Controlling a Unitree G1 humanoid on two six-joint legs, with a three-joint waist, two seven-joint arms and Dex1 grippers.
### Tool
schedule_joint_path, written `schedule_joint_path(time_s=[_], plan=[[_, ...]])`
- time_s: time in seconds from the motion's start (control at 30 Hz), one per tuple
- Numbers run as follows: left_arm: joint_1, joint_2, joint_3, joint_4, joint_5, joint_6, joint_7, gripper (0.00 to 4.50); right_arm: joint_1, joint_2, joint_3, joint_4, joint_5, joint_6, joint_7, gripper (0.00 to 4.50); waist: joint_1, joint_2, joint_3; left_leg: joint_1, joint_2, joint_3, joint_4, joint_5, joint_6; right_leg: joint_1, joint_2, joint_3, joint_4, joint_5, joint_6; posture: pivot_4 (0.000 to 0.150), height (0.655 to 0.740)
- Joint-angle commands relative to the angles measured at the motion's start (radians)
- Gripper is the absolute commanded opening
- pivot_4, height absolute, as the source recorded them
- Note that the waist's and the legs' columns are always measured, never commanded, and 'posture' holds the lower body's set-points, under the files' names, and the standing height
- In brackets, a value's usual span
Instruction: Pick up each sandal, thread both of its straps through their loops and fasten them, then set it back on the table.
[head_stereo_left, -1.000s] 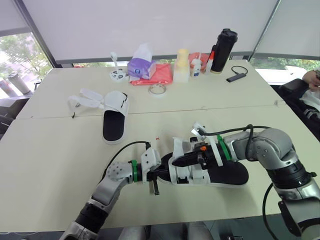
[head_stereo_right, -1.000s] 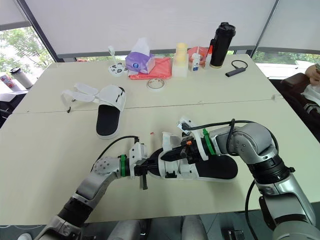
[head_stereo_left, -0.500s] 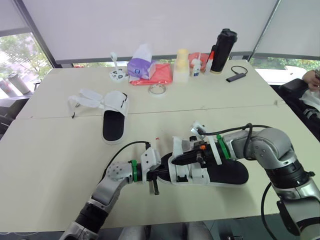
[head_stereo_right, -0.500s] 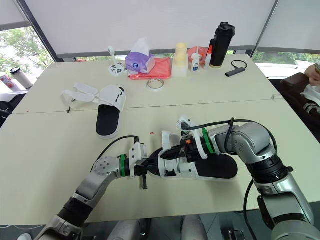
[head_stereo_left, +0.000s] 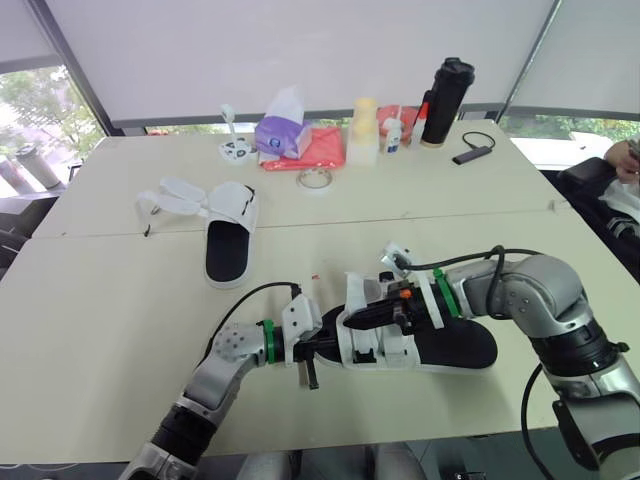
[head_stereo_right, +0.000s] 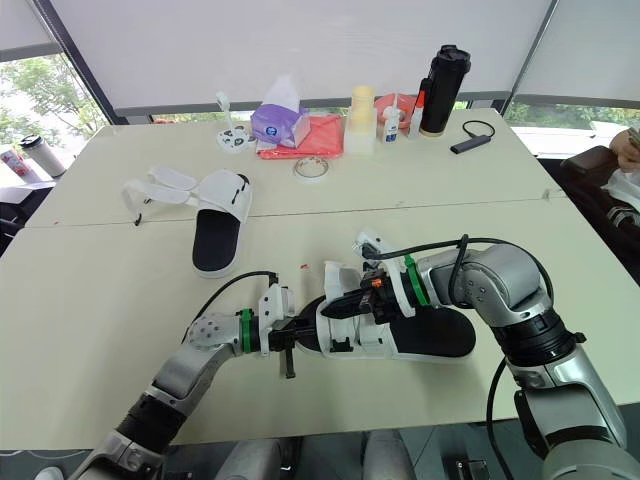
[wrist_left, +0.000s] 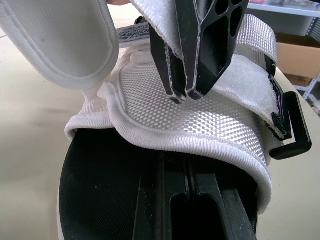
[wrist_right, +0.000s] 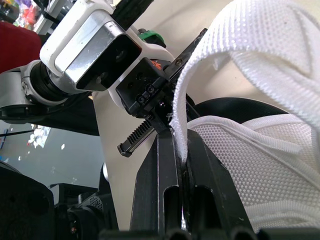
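Soft daylight comes in through the windows (head_stereo_left: 35, 110) behind the worktop (head_stereo_left: 100, 300), so everything looks bright, the shadows on the worktop are small and faint, and the outside glows very pale.

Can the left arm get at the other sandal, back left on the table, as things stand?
Probably not yet: the left gripper holds the near sandal by its toe. The way to the far sandal is bare table.
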Motion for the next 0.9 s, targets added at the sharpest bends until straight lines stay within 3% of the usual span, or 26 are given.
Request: schedule_joint_path(time_s=[0.03,0.47,0.7,0.9], plan=[[0.0,-0.007,-0.016,0.014,0.019,0.005,0.003,0.0,-0.027,0.013,-0.031,-0.018,0.009,-0.005,0.011,0.03,0.0,0.0,0.0,0.0,0.0,0.0,0.0,0.0,0.0,0.0,0.0,0.0,0.0,0.0,0.0,0.15,0.74],[-0.003,-0.012,-0.016,0.016,0.018,0.006,0.006,0.0,0.021,-0.039,0.006,-0.127,-0.015,-0.027,0.027,0.03,0.001,0.0,0.0,0.0,0.0,0.0,0.001,0.0,0.0,0.0,0.0,0.0,0.001,0.0,0.0,0.15,0.74],[-0.003,-0.018,-0.012,0.02,0.017,0.003,0.007,0.0,0.08,-0.059,0.015,-0.291,-0.045,-0.078,-0.012,0.03,0.002,0.0,0.0,0.0,0.0,0.0,0.001,0.0,0.0,0.001,0.0,0.0,0.0,0.0,0.0,0.15,0.74],[-0.005,-0.019,-0.011,0.023,0.017,0.002,0.006,0.0,0.105,-0.034,0.026,-0.278,-0.099,-0.113,-0.06,0.03,0.001,0.0,0.0,0.001,0.0,0.0,0.001,0.0,0.0,0.002,0.0,0.0,0.001,-0.001,-0.001,0.15,0.74]])
